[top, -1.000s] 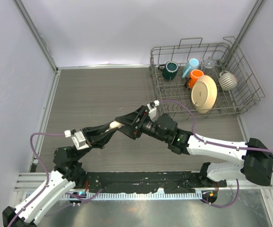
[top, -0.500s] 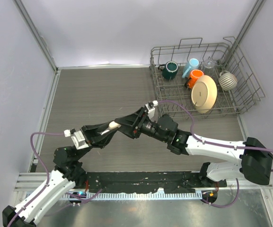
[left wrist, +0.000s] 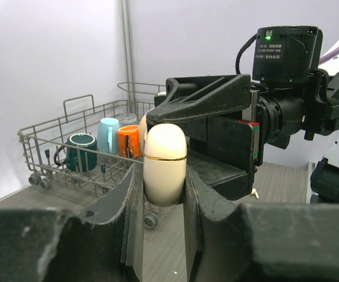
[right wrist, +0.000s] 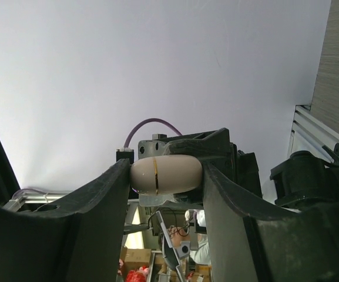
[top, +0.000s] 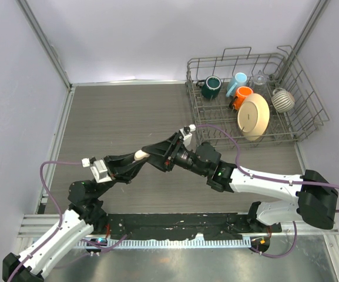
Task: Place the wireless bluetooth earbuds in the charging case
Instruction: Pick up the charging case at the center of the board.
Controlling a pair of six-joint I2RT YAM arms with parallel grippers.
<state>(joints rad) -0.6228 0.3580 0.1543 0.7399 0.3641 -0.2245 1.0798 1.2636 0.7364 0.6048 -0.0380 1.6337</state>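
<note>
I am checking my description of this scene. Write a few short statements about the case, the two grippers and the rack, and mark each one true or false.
1. The charging case is held above the table, between the fingers of both the left gripper and the right gripper. True.
2. The case is open, with its lid folded back. False: it is closed, and the gold seam runs around it as an unbroken line.
3. An orange cup sits in the wire rack. True.
4. The rack stands at the near left corner of the table. False: it stands at the far right corner, away from both arms.
</note>
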